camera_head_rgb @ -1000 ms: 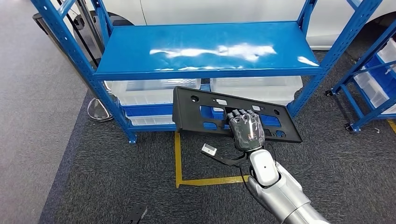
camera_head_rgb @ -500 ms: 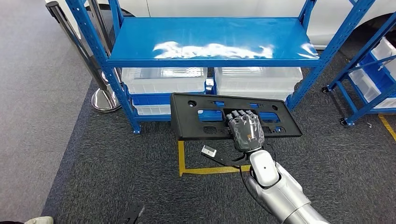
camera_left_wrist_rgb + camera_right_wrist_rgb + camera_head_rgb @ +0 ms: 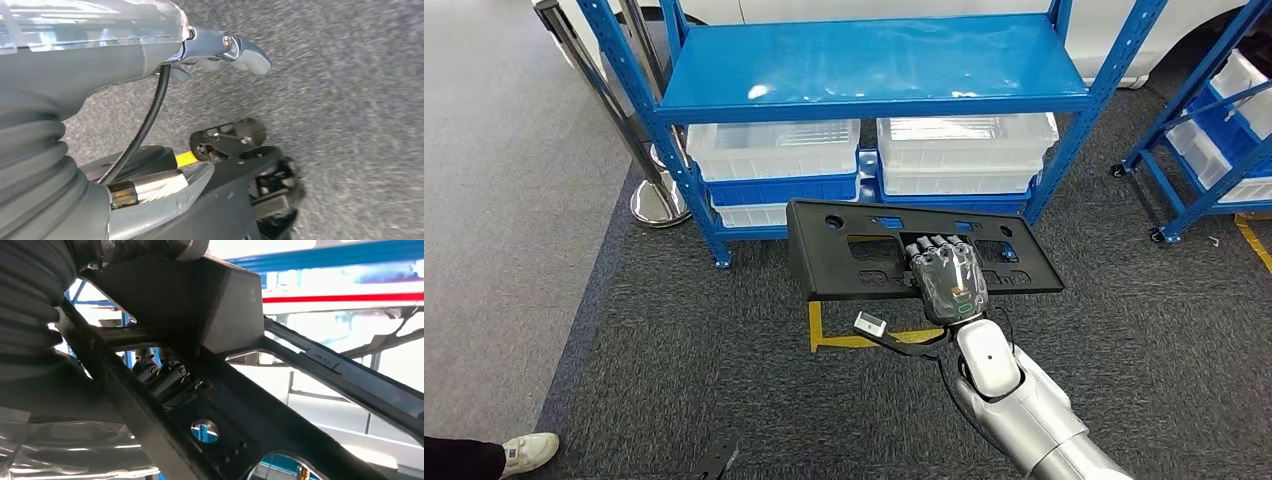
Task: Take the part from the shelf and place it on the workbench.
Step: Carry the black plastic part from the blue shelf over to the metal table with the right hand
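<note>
In the head view, you could see the right hand (image 3: 949,283) holding the black part (image 3: 854,262), a long flat plate with cut-out openings. The fingers (image 3: 932,246) were wrapped over the part near its middle, and the part hung in the air, almost level, in front of the blue shelf (image 3: 874,65). It touched neither the shelf nor the floor. Under the shelf top stood clear plastic bins (image 3: 774,148) on blue trays. On the dark carpet below the part you could see a yellow tape line (image 3: 815,328). At the lower left corner there was a person's shoe (image 3: 527,451).

In the left wrist view, you saw the left hand (image 3: 125,45) over the grey carpet (image 3: 350,100). It held nothing. One light fingertip (image 3: 252,54) pointed outward, but I cannot tell how the other fingers lay.

In the right wrist view, the black part (image 3: 250,405) crossed the picture very close to the camera. The dark fingers (image 3: 165,375) were closed around its bar, and a round hole (image 3: 205,430) in the plate was just beside them.
</note>
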Robot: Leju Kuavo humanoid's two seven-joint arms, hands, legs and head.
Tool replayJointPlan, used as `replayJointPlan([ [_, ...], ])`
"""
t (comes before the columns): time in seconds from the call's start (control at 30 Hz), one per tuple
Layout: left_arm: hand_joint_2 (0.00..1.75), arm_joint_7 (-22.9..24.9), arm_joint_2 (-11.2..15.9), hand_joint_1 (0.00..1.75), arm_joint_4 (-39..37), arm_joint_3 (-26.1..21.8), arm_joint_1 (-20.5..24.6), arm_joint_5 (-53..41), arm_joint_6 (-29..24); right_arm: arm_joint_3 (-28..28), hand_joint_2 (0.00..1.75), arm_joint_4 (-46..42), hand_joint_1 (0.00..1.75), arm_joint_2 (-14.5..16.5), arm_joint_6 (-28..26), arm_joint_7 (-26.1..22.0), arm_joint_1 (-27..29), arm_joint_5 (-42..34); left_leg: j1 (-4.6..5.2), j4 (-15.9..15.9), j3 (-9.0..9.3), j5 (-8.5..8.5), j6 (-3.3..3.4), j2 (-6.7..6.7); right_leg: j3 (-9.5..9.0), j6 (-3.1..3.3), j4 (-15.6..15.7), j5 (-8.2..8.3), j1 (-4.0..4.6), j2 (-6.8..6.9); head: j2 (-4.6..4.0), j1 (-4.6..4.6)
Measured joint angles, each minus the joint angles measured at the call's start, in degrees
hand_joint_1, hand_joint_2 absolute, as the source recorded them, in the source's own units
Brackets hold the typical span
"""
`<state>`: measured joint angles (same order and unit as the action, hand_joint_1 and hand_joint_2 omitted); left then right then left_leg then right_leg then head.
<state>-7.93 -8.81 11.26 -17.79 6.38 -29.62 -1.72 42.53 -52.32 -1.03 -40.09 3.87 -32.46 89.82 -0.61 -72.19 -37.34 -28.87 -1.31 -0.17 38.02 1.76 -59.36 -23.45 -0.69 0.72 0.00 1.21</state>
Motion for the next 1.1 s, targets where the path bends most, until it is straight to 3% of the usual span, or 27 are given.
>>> replayJointPlan([
  [0.07,1.75,-0.03,0.01,0.00,0.03,0.00,0.11,0.00,-0.11,-0.05,1.75,0.08,1.75,0.10,0.00,-0.28,0.01,-0.07,0.12,8.36,6.23,-0.07,0.36,-0.04,1.46,-0.49,-0.44,1.12,0.07,-0.02,0.00,-0.03],
  [0.13,1.75,-0.10,0.02,0.00,0.08,-0.03,0.15,-0.01,-0.15,-0.15,1.75,0.11,1.75,0.26,-0.01,-0.68,0.05,-0.21,0.43,14.25,9.78,-1.56,0.82,-0.13,2.00,-1.10,-0.29,2.41,0.06,0.00,0.00,-0.06],
  [0.2,1.75,-0.17,0.05,0.00,0.09,-0.13,0.01,-0.02,-0.15,-0.22,1.75,0.21,1.75,0.37,-0.01,-0.95,0.13,-0.24,0.41,15.08,9.45,-0.80,1.38,-0.09,2.16,-1.75,0.19,3.48,0.02,-0.06,0.00,-0.05],
  [0.23,1.75,-0.19,0.07,0.00,0.09,-0.22,-0.03,-0.02,-0.16,-0.29,1.75,0.29,1.75,0.41,0.00,-1.04,0.18,-0.23,0.29,15.28,9.06,-0.20,1.83,0.02,2.53,-2.06,-0.14,2.86,-0.03,-0.19,0.00,-0.05],
  [0.3,1.75,-0.24,0.09,0.00,0.09,-0.39,-0.06,-0.02,-0.19,-0.54,1.75,0.45,1.75,0.42,0.00,-1.27,0.29,-0.33,0.01,15.54,7.84,1.15,2.86,0.27,4.09,-2.52,-3.76,-1.48,-0.14,-0.40,0.00,-0.16],
  [0.37,1.75,-0.38,0.09,0.00,0.09,-0.49,-0.10,-0.02,-0.21,-0.87,1.75,0.54,1.75,0.43,0.00,-1.82,0.47,-0.78,0.08,15.50,6.24,2.33,3.36,0.35,6.14,-2.82,-11.00,-6.59,-0.25,-0.47,0.00,-0.21],
  [0.4,1.75,-0.47,0.09,0.00,0.09,-0.52,-0.13,-0.02,-0.22,-1.06,1.75,0.61,1.75,0.43,0.00,-2.22,0.64,-1.15,0.09,15.45,5.45,2.90,3.38,0.47,6.80,-2.98,-14.47,-7.44,-0.28,-0.48,0.00,-0.20],
  [0.47,1.75,-0.63,0.08,0.00,0.09,-0.57,-0.21,-0.03,-0.19,-1.49,1.75,0.84,1.75,0.44,0.00,-3.03,0.98,-1.79,0.07,15.19,3.93,3.89,3.22,0.89,5.79,-3.20,-16.91,-5.36,-0.46,-0.41,0.00,-0.20],
  [0.53,1.75,-0.75,0.08,0.00,0.09,-0.61,-0.35,-0.10,-0.16,-1.89,1.75,0.97,1.75,0.56,0.00,-3.60,1.10,-2.18,0.10,14.65,2.70,4.47,2.85,1.51,0.79,-3.25,-11.41,-2.90,-0.61,0.74,0.00,-0.21],
  [0.6,1.75,-0.85,0.08,0.00,0.10,-0.67,-0.53,-0.25,-0.17,-2.38,1.75,0.97,1.75,0.97,-0.01,-4.03,0.97,-2.39,0.32,13.93,1.93,4.75,2.24,2.29,-4.49,-2.81,-3.69,-4.01,-0.23,2.36,0.00,-0.17],
  [0.63,1.75,-0.89,0.09,0.00,0.11,-0.72,-0.61,-0.31,-0.19,-2.60,1.75,0.97,1.75,1.20,-0.02,-4.24,0.91,-2.48,0.46,13.70,1.74,4.90,1.91,2.75,-5.83,-2.46,-1.34,-4.96,0.00,2.70,0.00,-0.15],
  [0.7,1.75,-0.92,0.09,0.00,0.11,-0.84,-0.68,-0.37,-0.22,-3.01,1.75,1.03,1.75,1.44,-0.02,-4.72,1.12,-2.58,0.47,13.57,1.58,5.15,1.23,3.72,-5.93,-1.52,-0.03,-5.29,0.14,1.82,0.00,-0.12],
  [0.77,1.75,-0.92,0.09,0.00,0.11,-0.94,-0.71,-0.42,-0.27,-3.44,1.75,1.17,1.75,1.52,-0.02,-5.22,1.51,-2.68,0.22,12.24,0.98,3.76,0.56,3.23,-5.52,-0.60,0.20,-4.62,0.03,0.85,0.00,-0.13],
  [0.8,1.75,-0.92,0.09,0.00,0.11,-0.97,-0.74,-0.46,-0.28,-3.65,1.75,1.25,1.75,1.63,-0.02,-5.38,1.61,-2.73,0.11,10.07,0.13,2.02,0.32,2.47,-5.28,-0.15,0.30,-4.29,-0.02,0.42,0.00,-0.12],
  [0.87,1.75,-0.92,0.10,0.00,0.11,-1.02,-0.86,-0.63,-0.31,-3.99,1.75,1.39,1.75,1.88,-0.01,-5.64,1.75,-2.75,0.04,2.65,-2.63,-2.32,0.07,1.12,-4.67,0.35,0.27,-3.80,0.13,-0.59,0.00,-0.10],
  [0.9,1.75,-0.92,0.10,0.00,0.11,-1.03,-0.94,-0.75,-0.31,-4.15,1.75,1.46,1.75,1.98,-0.01,-5.75,1.91,-2.76,0.04,-0.89,-3.87,-3.74,0.06,0.87,-4.41,0.45,0.23,-3.60,0.27,-1.18,0.00,-0.10],
  [0.93,1.75,-0.92,0.11,0.00,0.11,-1.03,-1.01,-0.87,-0.31,-4.28,1.75,1.56,1.75,2.01,0.00,-5.86,2.12,-2.76,0.05,-2.80,-4.37,-4.06,0.15,0.76,-4.21,0.47,0.19,-3.45,0.40,-1.80,0.00,-0.10],
  [0.97,1.75,-0.92,0.11,0.00,0.11,-1.03,-1.06,-0.96,-0.31,-4.38,1.75,1.65,1.75,2.02,0.00,-5.93,2.33,-2.76,0.07,-2.40,-3.81,-3.17,0.36,0.68,-4.10,0.47,0.13,-3.35,0.54,-2.43,0.00,-0.10],
  [1.0,1.75,-0.93,0.11,0.00,0.11,-1.03,-1.09,-0.99,-0.31,-4.46,1.75,1.73,1.75,2.03,0.00,-5.96,2.49,-2.76,0.13,0.13,-2.27,-1.40,0.71,0.39,-4.06,0.46,0.06,-3.30,0.66,-3.10,0.00,-0.09],
  [1.07,1.75,-0.94,0.27,0.00,0.11,-1.04,-1.11,-1.01,-0.33,-4.63,1.75,1.79,1.75,2.15,0.00,-5.97,2.56,-2.76,0.22,7.75,1.89,1.86,1.88,-1.85,-3.86,0.37,-0.09,-3.23,0.68,-4.37,0.00,-0.20],
  [1.1,1.75,-0.96,0.37,0.00,0.11,-1.06,-1.15,-1.01,-0.37,-4.74,1.75,1.80,1.75,2.27,-0.01,-5.97,2.55,-2.76,0.28,10.76,3.48,2.65,2.30,-3.01,-3.67,0.13,-0.13,-3.09,0.51,-4.99,0.00,-0.22],
])
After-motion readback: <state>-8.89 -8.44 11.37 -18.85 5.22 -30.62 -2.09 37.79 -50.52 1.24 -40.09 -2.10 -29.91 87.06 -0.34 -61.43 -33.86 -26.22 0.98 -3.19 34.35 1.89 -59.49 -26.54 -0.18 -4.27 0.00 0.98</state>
